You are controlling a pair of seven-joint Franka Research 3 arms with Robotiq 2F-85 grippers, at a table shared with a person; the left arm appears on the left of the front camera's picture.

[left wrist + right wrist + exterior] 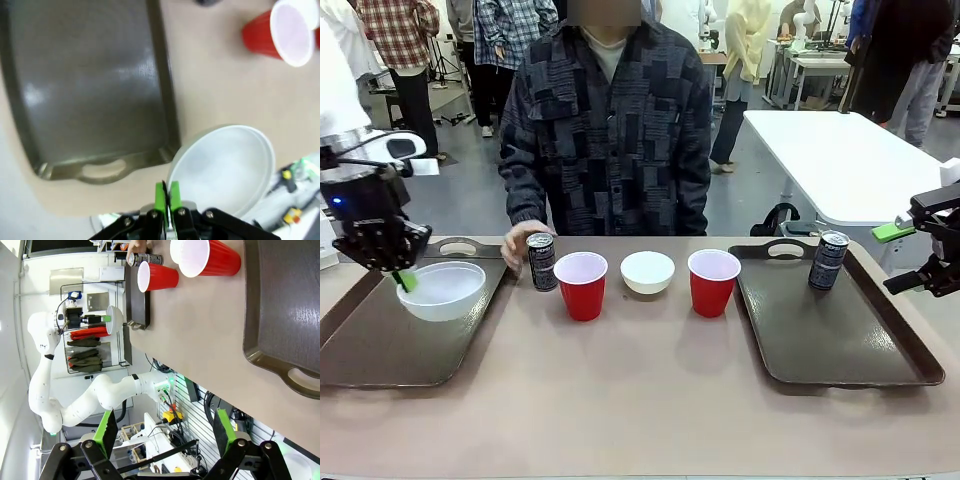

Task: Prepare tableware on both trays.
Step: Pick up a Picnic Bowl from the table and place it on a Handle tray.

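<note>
Left gripper (405, 276) clamped on left rim of white bowl (444, 290), bowl hanging by near right corner of left tray (390, 345). Right gripper (165, 429) spread wide, empty, beside right tray (820, 335). Risk: thin rim pinch slips, bowl lands on raised tray edge and tips off.

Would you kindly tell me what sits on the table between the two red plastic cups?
In the front view, a shallow round white bowl stands between one red plastic cup and the other, touching neither.
</note>
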